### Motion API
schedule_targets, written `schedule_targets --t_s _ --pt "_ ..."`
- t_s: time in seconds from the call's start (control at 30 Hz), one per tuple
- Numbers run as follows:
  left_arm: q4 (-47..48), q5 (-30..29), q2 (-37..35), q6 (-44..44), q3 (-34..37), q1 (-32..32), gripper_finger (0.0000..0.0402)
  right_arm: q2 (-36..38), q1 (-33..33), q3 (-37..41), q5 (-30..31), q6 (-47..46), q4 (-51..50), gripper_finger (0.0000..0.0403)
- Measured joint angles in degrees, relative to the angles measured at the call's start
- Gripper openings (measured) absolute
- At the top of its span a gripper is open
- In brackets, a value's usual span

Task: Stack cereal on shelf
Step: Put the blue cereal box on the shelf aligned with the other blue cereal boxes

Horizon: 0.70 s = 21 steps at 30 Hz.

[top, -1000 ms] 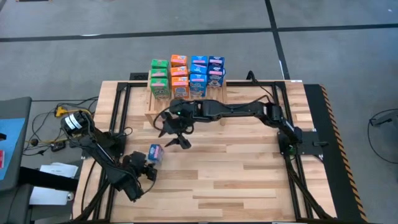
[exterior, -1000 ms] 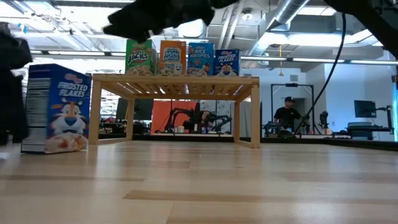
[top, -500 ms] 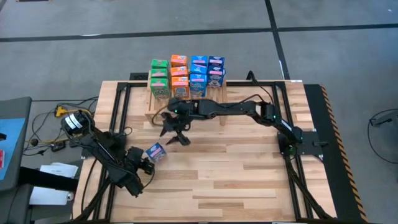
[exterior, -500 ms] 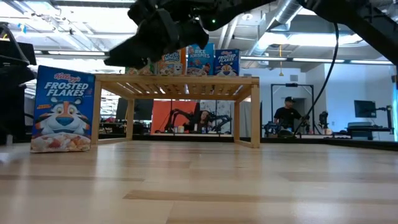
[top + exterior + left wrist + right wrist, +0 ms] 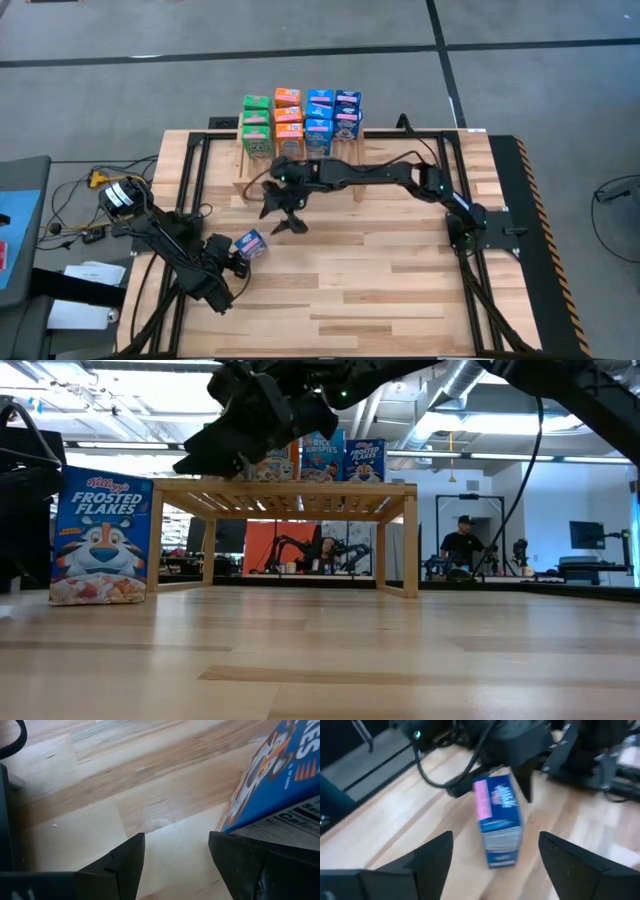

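On the wooden tabletop [image 5: 400, 280] our right pincer [image 5: 283, 212] hangs wide above the upright blue cereal box [image 5: 249, 243]; a skewed descent could topple it.

The table [image 5: 400, 270] is evenly lit from above, with only soft shadows cast under the arms. In the low view, glare is given off by bright ceiling lamps [image 5: 120, 375], and the right pincer [image 5: 235, 430] is reduced to a dark silhouette. The blue box [image 5: 498, 820] ahead of that pincer is blurred (lettering unreadable).
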<state>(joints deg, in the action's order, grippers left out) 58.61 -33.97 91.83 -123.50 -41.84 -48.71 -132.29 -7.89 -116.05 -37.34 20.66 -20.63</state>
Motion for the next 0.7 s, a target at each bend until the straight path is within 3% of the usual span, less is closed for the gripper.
schedule_targets --t_s 0.13,0.23,0.7 --pt "0.0 -0.3 0.0 0.5 0.0 0.0 0.021 -0.3 2.0 0.2 4.3 1.5 0.1 0.034" --pt "-0.3 -0.6 0.0 0.7 0.8 0.0 0.021 -2.7 3.0 -0.2 7.5 1.2 6.1 0.0345" --pt "-4.2 -1.0 0.0 0.8 3.5 0.0 0.021 -7.8 4.1 0.1 6.1 -5.3 10.4 0.0341"
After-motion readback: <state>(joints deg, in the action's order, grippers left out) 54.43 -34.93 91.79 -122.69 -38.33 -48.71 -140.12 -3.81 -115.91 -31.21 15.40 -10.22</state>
